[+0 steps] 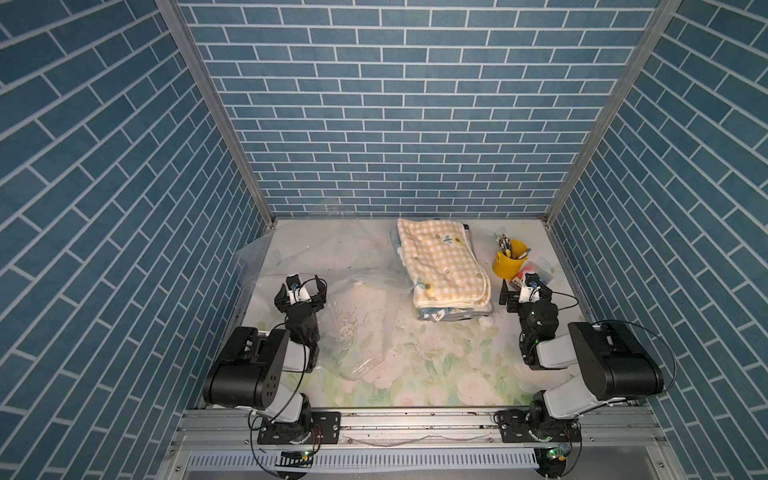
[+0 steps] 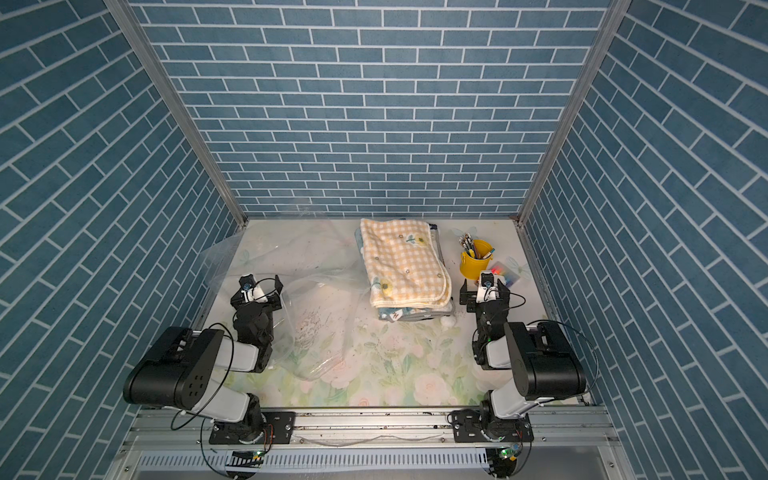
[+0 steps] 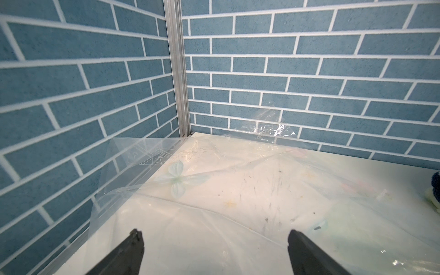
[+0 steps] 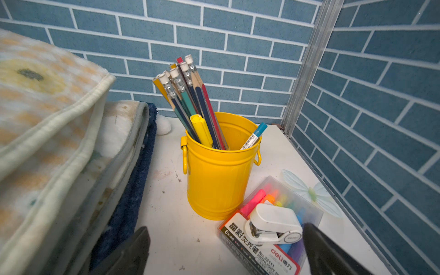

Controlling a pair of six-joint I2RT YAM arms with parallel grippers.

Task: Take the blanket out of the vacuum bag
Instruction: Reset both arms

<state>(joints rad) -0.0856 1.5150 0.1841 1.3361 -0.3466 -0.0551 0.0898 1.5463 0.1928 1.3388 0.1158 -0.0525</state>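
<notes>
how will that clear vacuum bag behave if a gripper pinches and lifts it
Probably floppy: the vacuum bag lies wrinkled and one edge curls up the wall, so it should drape, not lift flat. Likely light and slippery, being thin glossy film.

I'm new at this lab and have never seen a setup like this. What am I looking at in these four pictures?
Two robot arms stand at the near edge of a flowered table, each ending in a two-fingered claw. The two wide pictures come from two overhead cameras. The other two come from cameras on the wrists, looking out between the fingers. The left claw hangs over a clear vacuum bag, crumpled and apparently empty. A folded yellow checked blanket tops a stack mid-table. The right claw faces a yellow bucket of pencils, beside a stapler on a highlighter box. Both claws are open and hold nothing.
</notes>
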